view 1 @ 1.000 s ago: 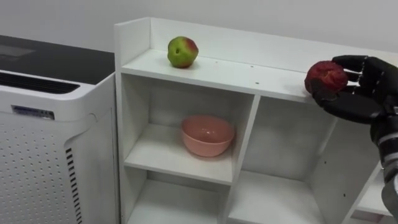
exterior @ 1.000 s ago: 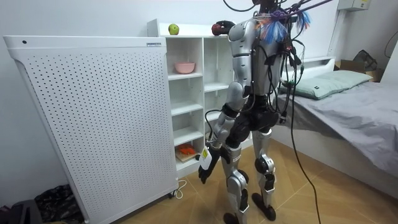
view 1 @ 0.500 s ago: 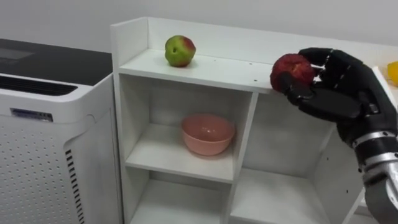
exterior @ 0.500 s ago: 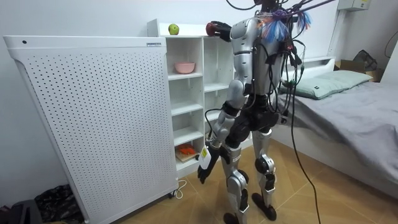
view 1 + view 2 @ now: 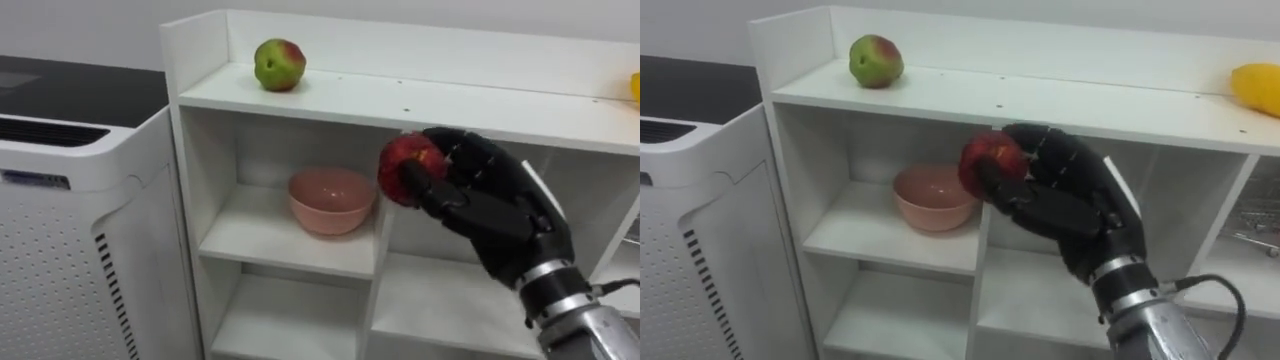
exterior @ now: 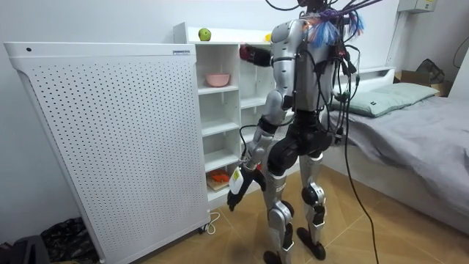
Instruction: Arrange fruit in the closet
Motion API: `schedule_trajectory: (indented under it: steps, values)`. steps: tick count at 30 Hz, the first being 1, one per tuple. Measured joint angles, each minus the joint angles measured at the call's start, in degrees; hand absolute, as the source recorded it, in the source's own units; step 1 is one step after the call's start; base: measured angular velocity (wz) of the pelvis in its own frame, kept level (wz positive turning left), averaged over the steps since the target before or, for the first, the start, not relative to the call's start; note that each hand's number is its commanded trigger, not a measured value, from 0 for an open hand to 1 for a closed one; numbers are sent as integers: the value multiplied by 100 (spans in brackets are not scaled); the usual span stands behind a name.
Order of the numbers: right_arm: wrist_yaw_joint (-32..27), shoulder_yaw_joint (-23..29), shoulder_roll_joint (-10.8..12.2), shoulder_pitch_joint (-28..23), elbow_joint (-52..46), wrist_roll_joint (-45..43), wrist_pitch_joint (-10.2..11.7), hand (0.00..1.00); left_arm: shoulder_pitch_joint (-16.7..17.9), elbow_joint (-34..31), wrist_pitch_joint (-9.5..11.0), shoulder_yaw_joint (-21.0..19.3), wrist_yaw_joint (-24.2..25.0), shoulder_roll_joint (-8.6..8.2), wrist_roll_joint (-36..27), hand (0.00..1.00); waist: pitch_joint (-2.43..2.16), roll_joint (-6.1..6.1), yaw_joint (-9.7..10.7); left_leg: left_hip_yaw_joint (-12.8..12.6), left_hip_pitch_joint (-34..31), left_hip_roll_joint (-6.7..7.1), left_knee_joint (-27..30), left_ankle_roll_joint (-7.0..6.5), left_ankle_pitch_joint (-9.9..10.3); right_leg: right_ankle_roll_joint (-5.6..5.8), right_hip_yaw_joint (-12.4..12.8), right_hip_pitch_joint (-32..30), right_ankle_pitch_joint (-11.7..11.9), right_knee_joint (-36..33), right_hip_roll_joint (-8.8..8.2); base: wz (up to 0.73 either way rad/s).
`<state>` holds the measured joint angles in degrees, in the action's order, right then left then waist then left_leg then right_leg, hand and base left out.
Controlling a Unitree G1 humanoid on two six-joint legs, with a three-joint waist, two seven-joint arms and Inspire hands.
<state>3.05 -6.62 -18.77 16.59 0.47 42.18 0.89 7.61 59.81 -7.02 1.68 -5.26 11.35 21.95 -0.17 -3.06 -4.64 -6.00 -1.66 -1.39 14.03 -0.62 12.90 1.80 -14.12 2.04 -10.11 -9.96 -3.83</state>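
Right hand (image 5: 486, 203) holds red fruit (image 5: 404, 166) near the pink bowl (image 5: 330, 199)

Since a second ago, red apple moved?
Yes: the right robot hand carried the red apple left and below the top shelf, toward the pink bowl.

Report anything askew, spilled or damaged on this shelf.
Nothing stands out. The green apple sits on top of the shelf, the pink bowl stands upright in its compartment, and the right hand holds the red fruit in front of the shelf.
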Motion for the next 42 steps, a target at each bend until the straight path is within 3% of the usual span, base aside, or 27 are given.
schedule_trajectory:
  steps: [4, 7, 11, 14, 19, 22, 24, 29, 34, 38, 42]
  values:
    - [173, 4, 324, -4, 796, 378, -20, 100, -171, 102, 105, 185, -191, -52, -362, 0, 44, 128, 84, 4, -307, 3, 153, -12, -24, -5, -27, -289, 18, -111, -33, 3]
    - [128, 5, 415, -5, 1723, 429, -5, 100, -227, 146, 172, 261, -220, -71, -886, 0, 62, 262, 120, 11, -652, -3, 292, -42, -42, -7, -23, -655, 19, -306, -60, 3]
    - [73, 42, 450, -14, 2814, 540, -6, 100, -301, 216, 227, 303, -243, -152, -1021, 0, 85, 432, 127, -11, -1082, -1, 444, -97, -88, -8, 4, -1184, 18, -628, -143, -4]
    - [9, 125, 550, -12, 3441, 904, -24, 100, -304, 231, 261, 391, -298, -154, -1172, 0, 93, 425, 93, -63, -1324, 31, 457, -139, -168, -11, 94, -1611, 15, -938, -221, -13]
    - [-61, 179, 556, 108, 3802, 2345, 9, 100, -339, 396, 332, 420, -306, -158, -1351, 0, 152, 390, -12, -133, -1907, 38, 767, -173, -180, -63, 139, -2247, -34, -1388, -313, -4]
    - [-127, 313, 565, 388, 4209, 3162, 26, 100, -334, 435, 316, 583, -399, -158, -1377, 0, 235, 326, -85, -130, -2394, 55, 1030, -179, -175, -139, 163, -2799, -131, -1813, -398, 8]
    - [-131, 352, 562, 530, 4280, 3521, 29, 100, -332, 433, 255, 738, -461, -152, -1565, 0, 255, 299, -98, -119, -2726, 72, 1216, -179, -175, -151, 251, -3142, -235, -2005, -416, 9]
    - [-218, 499, 512, 977, 4667, 4219, 30, 100, -270, 241, 192, 877, -522, -150, -1794, 0, 264, 280, -214, -69, -3471, 32, 1676, -172, -178, -239, 245, -3864, -302, -2470, -477, 6]
    - [-388, 1056, 411, 1656, 5072, 5045, 81, 100, -339, 183, 209, 995, -571, -148, -1797, 0, 264, 305, -374, -44, -4052, 108, 1974, -180, -196, -285, 200, -4471, -396, -2898, -613, 12]
    - [-386, 1150, 246, 2063, 5315, 5193, 93, 100, -352, 113, 73, 1085, -586, -147, -1798, 0, 272, 342, -455, -20, -4365, 118, 2159, -185, -191, -310, 201, -4765, -429, -3089, -641, 8]
    - [-442, 1251, 75, 2287, 5334, 5195, 78, 100, -424, -143, 46, 1236, -586, -140, -1797, 0, 287, 389, -531, -6, -4770, 160, 2372, -207, -174, -326, 171, -5173, -547, -3413, -775, 15]
